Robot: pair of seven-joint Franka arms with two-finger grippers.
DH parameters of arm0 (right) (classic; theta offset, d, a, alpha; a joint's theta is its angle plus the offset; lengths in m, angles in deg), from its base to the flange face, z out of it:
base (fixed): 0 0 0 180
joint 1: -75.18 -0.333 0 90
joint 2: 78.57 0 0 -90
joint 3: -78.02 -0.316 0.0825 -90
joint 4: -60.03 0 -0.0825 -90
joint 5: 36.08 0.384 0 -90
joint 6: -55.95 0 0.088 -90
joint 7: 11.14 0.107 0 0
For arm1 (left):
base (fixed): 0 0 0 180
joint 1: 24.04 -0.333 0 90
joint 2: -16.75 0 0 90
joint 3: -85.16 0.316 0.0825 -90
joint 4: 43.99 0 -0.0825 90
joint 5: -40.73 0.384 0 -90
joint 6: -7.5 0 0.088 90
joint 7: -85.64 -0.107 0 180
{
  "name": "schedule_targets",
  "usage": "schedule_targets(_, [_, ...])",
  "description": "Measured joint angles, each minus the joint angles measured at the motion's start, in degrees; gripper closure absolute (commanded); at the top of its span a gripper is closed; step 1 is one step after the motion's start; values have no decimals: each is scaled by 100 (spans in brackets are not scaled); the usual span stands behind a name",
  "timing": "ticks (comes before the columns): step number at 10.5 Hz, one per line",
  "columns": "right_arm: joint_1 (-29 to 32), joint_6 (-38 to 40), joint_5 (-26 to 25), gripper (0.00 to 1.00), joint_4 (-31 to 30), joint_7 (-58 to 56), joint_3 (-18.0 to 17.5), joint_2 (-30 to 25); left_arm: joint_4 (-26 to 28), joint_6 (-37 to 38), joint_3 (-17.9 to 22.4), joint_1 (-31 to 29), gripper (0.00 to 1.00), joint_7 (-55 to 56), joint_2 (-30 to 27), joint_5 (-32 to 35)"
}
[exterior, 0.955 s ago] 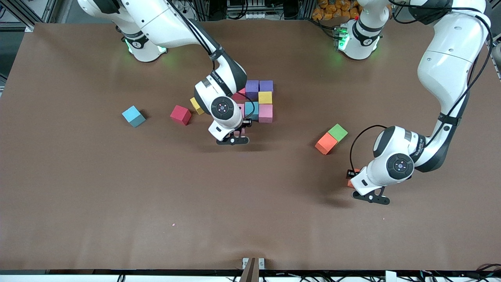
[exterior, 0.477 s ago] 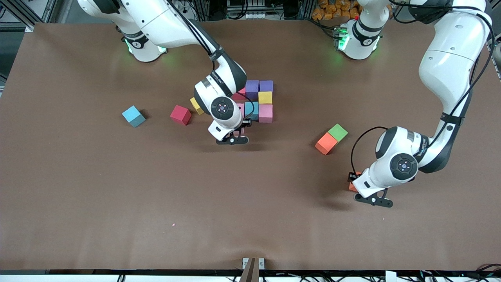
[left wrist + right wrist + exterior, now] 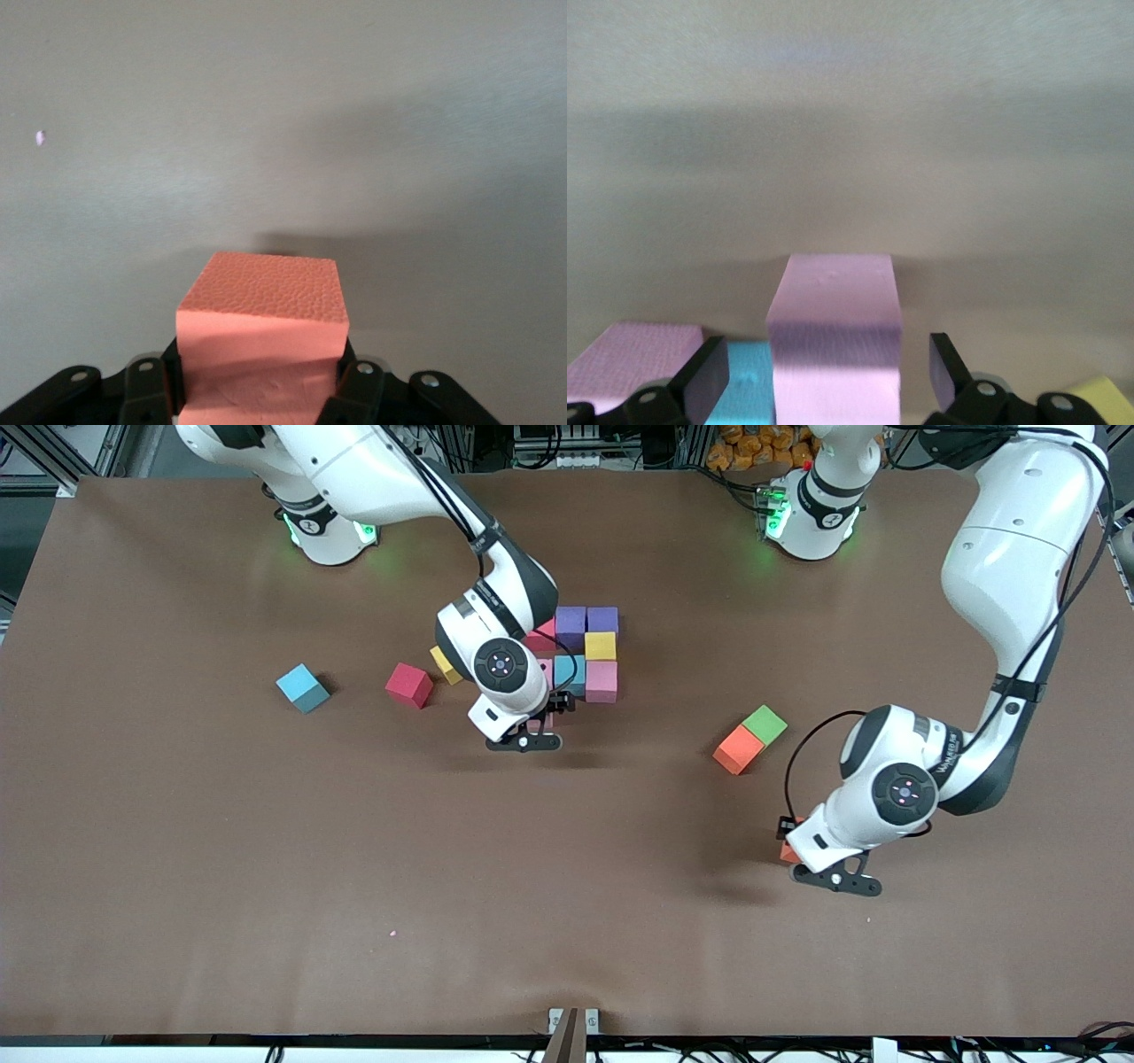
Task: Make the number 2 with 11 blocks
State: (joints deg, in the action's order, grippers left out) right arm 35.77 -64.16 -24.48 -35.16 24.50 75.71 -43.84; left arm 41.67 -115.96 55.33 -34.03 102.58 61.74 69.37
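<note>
Blocks (image 3: pixel 585 651) sit packed together mid-counter (image 3: pixel 266 868) in the front view: two purple, one yellow, one teal, pinks and a red. The right arm bends down over their nearer edge, its right claw (image 3: pixel 539 713) in view. A loose blue block (image 3: pixel 302 688), red block (image 3: pixel 409 685) and tilted yellow block (image 3: pixel 446 664) lie toward the right arm's end. An orange block (image 3: pixel 738 749) touches a green cube (image 3: pixel 765 724) toward the left arm's end, where the left claw (image 3: pixel 791 849) hangs low over bare counter.

Left wrist view: the left claw (image 3: pixel 257 390) grasps an orange cube (image 3: pixel 261 341) between its fingers.

Right wrist view: the right claw (image 3: pixel 828 376) stands released, fingers (image 3: pixel 704 376) spread either side of a pink block (image 3: pixel 834 332), not touching it.
</note>
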Motion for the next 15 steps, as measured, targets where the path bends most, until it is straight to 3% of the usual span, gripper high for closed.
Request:
schedule_targets(2, [206,492,-22,0,19,-36,78,-303,-61,0,-54,377,75,663,-22,-49])
schedule_targets(6, [689,594,-185,0,-897,-551,101,-795,-198,1,-52,1031,76,1570,-19,-154])
schedule_targets(12, [1705,-443,-282,0,-3080,-701,123,-1790,-645,-12,35,1976,78,2610,312,-166])
schedule_targets(15, [1951,-488,-281,0,-3496,-686,122,-2102,-688,-316,306,2540,79,3198,502,-168])
